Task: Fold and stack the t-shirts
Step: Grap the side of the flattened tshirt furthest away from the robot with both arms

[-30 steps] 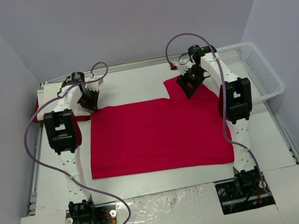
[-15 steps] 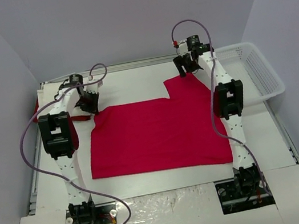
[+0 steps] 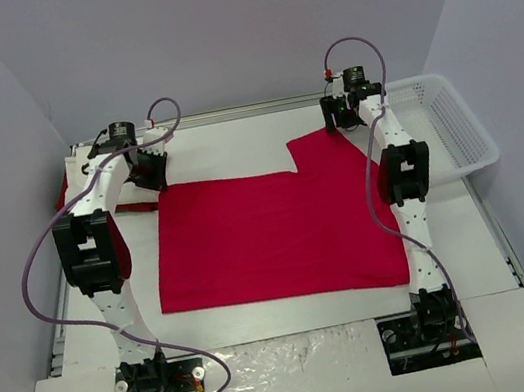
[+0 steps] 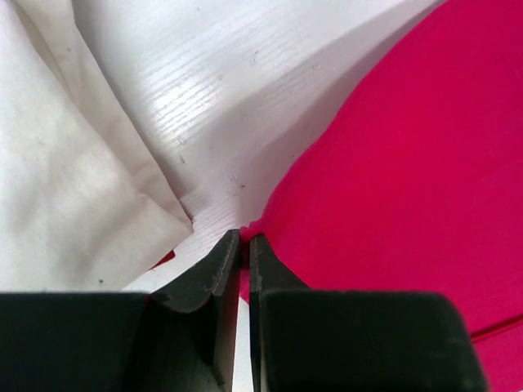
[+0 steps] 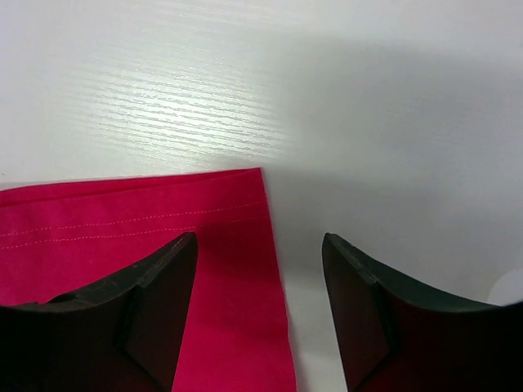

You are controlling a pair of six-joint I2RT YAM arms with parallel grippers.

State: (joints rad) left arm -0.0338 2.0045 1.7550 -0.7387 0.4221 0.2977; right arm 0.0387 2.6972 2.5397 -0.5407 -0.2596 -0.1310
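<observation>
**A:** Looking from above, the red t-shirt [image 3: 275, 239] lay flat mid-tabletop [image 3: 233, 145], with the basket [image 3: 458, 126] crowding the right edge.

**B:** Left wrist: the left end effector [image 4: 244, 237] sat nearly closed at the hem. Whether it held cloth, I couldn't tell. It might have snagged the white t-shirt [image 4: 65, 188] just beside it.

**A:** Right wrist: the right end effector [image 5: 260, 238] gaped wide over the corner and could have slipped off it. Bare tabletop lay beyond.
</observation>
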